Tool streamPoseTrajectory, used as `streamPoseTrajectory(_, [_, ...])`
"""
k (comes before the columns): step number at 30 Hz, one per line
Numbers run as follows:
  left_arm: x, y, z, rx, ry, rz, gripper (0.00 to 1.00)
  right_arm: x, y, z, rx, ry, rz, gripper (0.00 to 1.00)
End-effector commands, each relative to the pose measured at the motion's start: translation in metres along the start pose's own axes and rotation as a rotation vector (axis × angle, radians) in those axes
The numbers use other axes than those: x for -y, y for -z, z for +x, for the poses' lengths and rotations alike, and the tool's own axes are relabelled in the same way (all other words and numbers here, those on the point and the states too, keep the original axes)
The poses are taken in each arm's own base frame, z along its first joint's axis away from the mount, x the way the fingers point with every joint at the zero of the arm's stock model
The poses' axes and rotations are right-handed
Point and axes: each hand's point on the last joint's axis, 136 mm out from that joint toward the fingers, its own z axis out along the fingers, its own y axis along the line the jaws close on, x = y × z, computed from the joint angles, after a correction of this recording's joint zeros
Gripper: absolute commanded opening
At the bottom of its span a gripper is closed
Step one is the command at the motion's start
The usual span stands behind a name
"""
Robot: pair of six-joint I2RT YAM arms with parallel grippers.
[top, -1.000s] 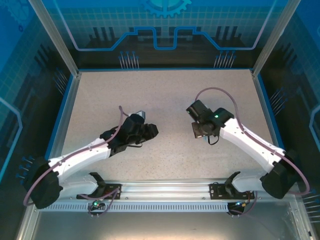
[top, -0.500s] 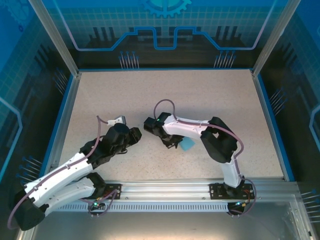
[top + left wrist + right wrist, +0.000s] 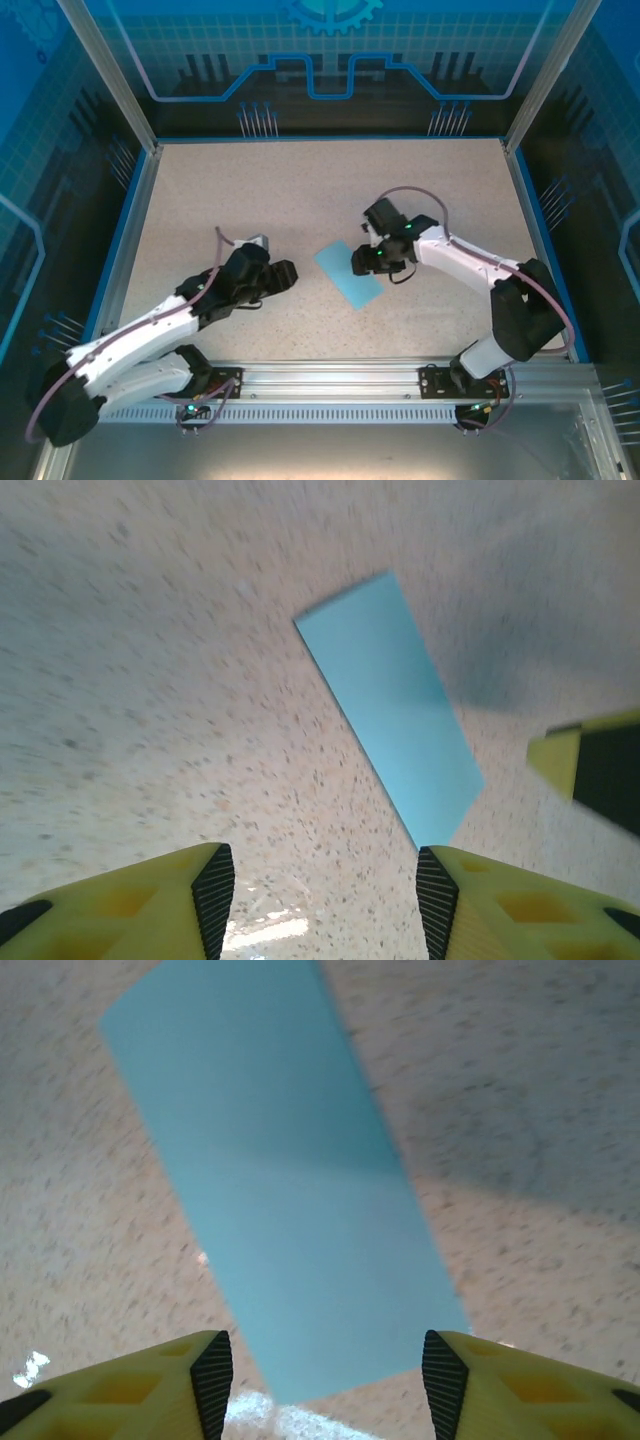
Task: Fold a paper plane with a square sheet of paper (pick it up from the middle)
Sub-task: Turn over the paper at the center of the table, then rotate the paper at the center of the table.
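- square sheet of paper (image 3: 348, 274) lies flat as a narrow rectangle, likely halved; no dart shape yet
- left gripper (image 3: 325, 895) and right gripper (image 3: 325, 1375) both spread, empty; sheet at left's 3 o'clock

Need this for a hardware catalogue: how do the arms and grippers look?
The left arm and right arm have white shells, black joints and a looping mauve cable each. The left gripper and right gripper have yellow fingers, black ribbed pads.

speckled table (image 3: 250, 190) carries flat light-blue paper (image 3: 346, 274).
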Motion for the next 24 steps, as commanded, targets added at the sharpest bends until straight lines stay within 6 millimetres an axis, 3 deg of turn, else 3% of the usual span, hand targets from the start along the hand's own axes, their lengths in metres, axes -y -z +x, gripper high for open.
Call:
streamPoseTrajectory(1, [0.034, -0.024, 0.019, -0.154, -0.012, 0.139, 0.56, -0.016, -0.017, -0.006, -0.038, 0.074, -0.176, 0.53])
streamPoseTrajectory(9, [0.042, -0.075, 0.035, -0.279, 0.091, 0.117, 0.58, 0.007, -0.038, -0.017, -0.075, 0.037, -0.170, 0.47])
streamPoseTrajectory(16, [0.047, -0.101, 0.038, -0.314, 0.122, 0.098, 0.58, 0.021, -0.056, 0.004, -0.132, 0.014, -0.133, 0.47])
streamPoseTrajectory(24, [0.044, -0.122, 0.039, -0.322, 0.145, 0.070, 0.57, 0.021, -0.055, 0.030, -0.157, 0.005, -0.154, 0.46])
